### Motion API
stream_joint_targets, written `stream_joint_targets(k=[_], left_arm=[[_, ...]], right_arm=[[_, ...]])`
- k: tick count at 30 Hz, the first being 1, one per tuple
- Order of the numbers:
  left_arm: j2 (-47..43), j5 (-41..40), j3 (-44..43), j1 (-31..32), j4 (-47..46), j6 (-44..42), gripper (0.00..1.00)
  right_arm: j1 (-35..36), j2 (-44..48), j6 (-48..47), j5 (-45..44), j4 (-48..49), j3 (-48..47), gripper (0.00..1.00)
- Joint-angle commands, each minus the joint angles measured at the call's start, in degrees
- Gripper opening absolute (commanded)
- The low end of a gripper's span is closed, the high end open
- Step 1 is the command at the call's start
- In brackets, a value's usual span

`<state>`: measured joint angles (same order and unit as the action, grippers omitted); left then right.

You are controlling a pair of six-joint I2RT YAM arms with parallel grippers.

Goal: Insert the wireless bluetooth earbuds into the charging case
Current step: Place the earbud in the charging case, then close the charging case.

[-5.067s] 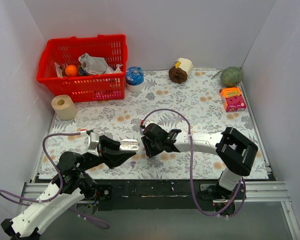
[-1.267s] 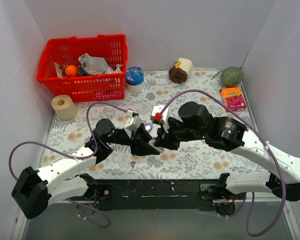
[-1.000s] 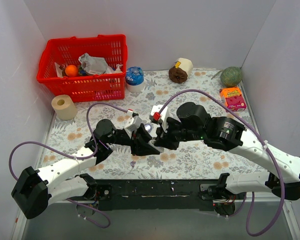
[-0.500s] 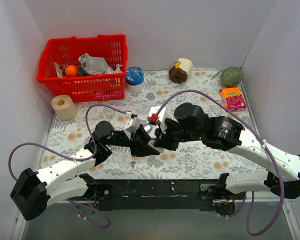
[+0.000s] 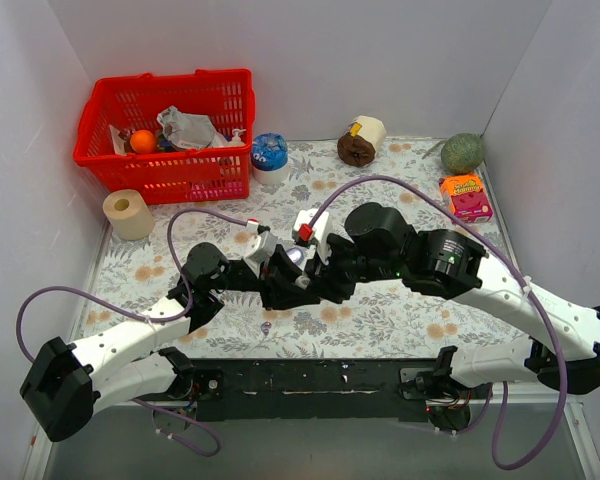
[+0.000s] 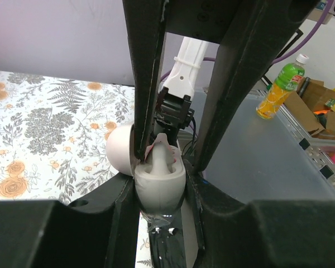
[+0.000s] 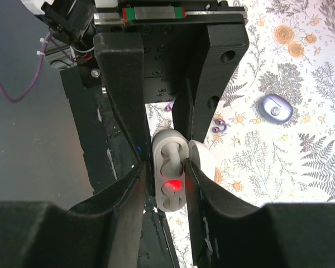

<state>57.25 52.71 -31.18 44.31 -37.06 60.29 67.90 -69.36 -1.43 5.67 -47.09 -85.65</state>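
Right jaws straddle open charging case [image 6: 159, 176]; disc [image 7: 274, 108] nearby.

Plain white walls [image 5: 310, 60] enclosed the floral-patterned table [image 7: 301, 139], which lay beneath and beside the fingers [image 7: 123, 223] of the right gripper [image 7: 163, 167].

Charging case [image 6: 159, 178]: white plastic, smooth; its lid looked glossy, its body a softer satin, as I saw it.
My left claw [image 6: 159, 192]: black plastic fingers, matt and slightly grainy.
My right claw [image 7: 162, 184]: the same matt black plastic.
Rail [image 7: 153, 19] on my left claw: bare silvery metal, smooth.
Surface [image 5: 400, 200]: flower-printed covering, matt; cloth or paper, I could not tell.
Basket [image 5: 180, 165]: red plastic lattice, faintly shiny.
Roll [image 5: 128, 213]: pale paper, matt.
Disc [image 7: 274, 109]: silver-blue, with a glossy sheen.
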Motion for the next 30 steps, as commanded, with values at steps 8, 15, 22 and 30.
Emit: stream_joint_targets(k=[8, 15, 22, 30], left_arm=[[-2.59, -1.12, 0.33, 0.42, -6.27, 0.27, 0.0], [-3.29, -1.47, 0.86, 0.42, -5.83, 0.35, 0.0], [-4.08, -2.34, 1.12, 0.42, -6.01, 0.44, 0.0], [-4.7, -5.33, 1.3, 0.42, -6.01, -0.53, 0.0]], right_arm=[[0.3, -0.69, 1.08, -7.5, -0.63, -8.73, 0.5], [0.22, 3.88, 2.66, -17.79, 2.34, -12.37, 0.54], [-0.31, 5.91, 5.65, -26.94, 3.15, -4.18, 0.14], [-0.22, 4.85, 7.23, -20.45, 6.39, 1.09, 0.01]])
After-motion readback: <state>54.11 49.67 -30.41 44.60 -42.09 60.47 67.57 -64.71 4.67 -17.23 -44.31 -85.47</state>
